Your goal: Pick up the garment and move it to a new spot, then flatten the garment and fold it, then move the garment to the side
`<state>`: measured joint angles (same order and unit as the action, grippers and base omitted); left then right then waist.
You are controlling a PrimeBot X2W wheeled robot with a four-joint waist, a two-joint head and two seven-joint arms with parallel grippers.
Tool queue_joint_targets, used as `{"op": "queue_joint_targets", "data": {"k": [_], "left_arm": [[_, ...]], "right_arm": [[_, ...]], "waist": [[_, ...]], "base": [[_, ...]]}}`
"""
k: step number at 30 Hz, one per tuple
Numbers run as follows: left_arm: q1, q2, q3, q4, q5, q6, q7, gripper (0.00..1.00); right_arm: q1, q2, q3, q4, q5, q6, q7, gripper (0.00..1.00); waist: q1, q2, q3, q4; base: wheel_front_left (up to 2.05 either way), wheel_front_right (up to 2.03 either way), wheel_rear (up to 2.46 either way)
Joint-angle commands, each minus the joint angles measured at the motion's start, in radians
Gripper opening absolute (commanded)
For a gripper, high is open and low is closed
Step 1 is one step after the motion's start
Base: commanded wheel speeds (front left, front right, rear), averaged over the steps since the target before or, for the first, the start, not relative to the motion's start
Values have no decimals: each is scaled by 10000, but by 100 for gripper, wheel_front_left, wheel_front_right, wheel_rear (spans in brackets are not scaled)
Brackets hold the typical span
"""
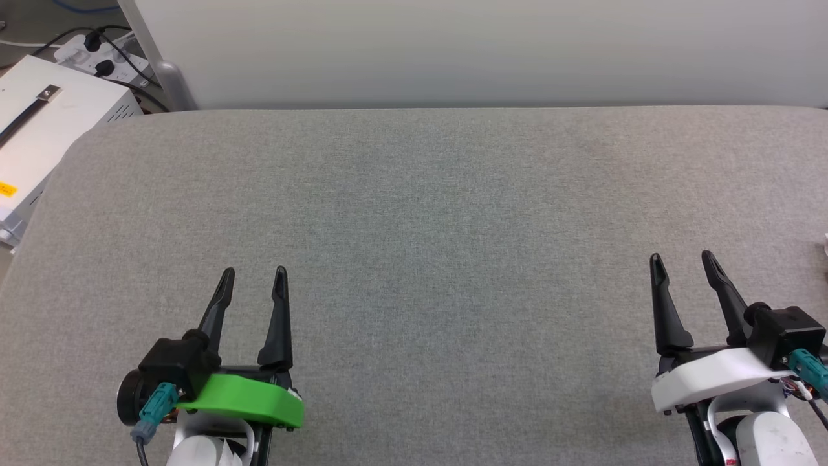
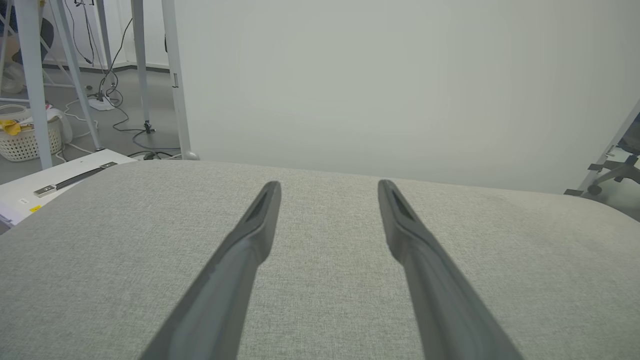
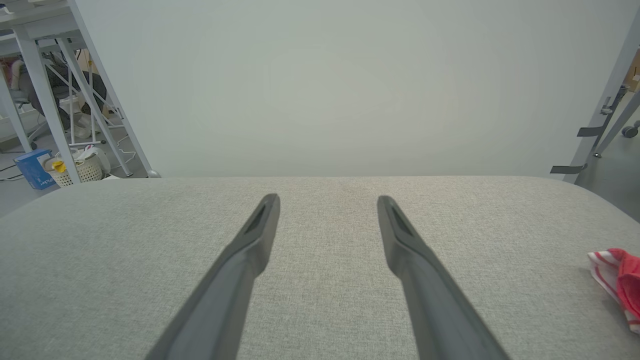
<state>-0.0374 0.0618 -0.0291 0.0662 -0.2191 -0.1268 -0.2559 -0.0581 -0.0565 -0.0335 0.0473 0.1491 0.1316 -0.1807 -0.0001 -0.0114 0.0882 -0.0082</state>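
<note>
Claws on both arms are wide open and hold nothing: the left claw [image 1: 253,272] sits at the near left of the grey fabric tabletop [image 1: 414,213], the right claw [image 1: 681,257] at the near right, and both point toward the far edge.

The garment [image 3: 620,282] lies on the tabletop's right side, to the right of the right claw and well apart from its fingers [image 3: 250,250]. The edge of the right wrist view cuts it off.

This layout fits two stages equally. The garment may be waiting at the right edge to be lifted to a new spot, or it may be already folded and set aside there. The visible corner is too small to decide between them, so I name no reach or grasp. For either stage, I judge the present stance sound: fingers spread, well above the bare near left and near right of the tabletop, and clear of the cloth so that nothing snags or drags it.

What shows of the garment is a soft red bunch with a white band striped in red along its left side. It is rumpled at that corner, not crisp. No lettering or number is in sight, and whether the rest lies flat, folded or heaped cannot be told. Thin jersey like this would likely slide on the weave and sag when lifted.
</note>
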Motion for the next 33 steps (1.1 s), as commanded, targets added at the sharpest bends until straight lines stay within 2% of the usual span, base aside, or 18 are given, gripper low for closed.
{"op": "queue_joint_targets", "data": {"k": [1, 15, 16, 33], "left_arm": [[201, -59, 14, -29, 78, -36, -59, 100], [204, -104, 68, 73, 43, -37, -59, 100], [10, -46, 38, 69, -1, -7, 0, 0], [45, -49, 57, -16, 247, 140, 307, 0]], "right_arm": [[-6, 18, 14, 33, -58, -9, -39, 100], [7, 40, 4, 73, -102, -9, 50, 100], [-1, 29, -4, 52, -127, 0, 46, 0], [66, 32, 33, -8, -283, -1, 248, 0]], "waist": [[1, 114, -6, -1], [1, 114, -25, -16], [1, 0, -26, -17], [1, 13, -125, -6]], "base": [[0, 0, 0], [0, 0, 0], [0, 0, 0], [0, 0, 0]]}}
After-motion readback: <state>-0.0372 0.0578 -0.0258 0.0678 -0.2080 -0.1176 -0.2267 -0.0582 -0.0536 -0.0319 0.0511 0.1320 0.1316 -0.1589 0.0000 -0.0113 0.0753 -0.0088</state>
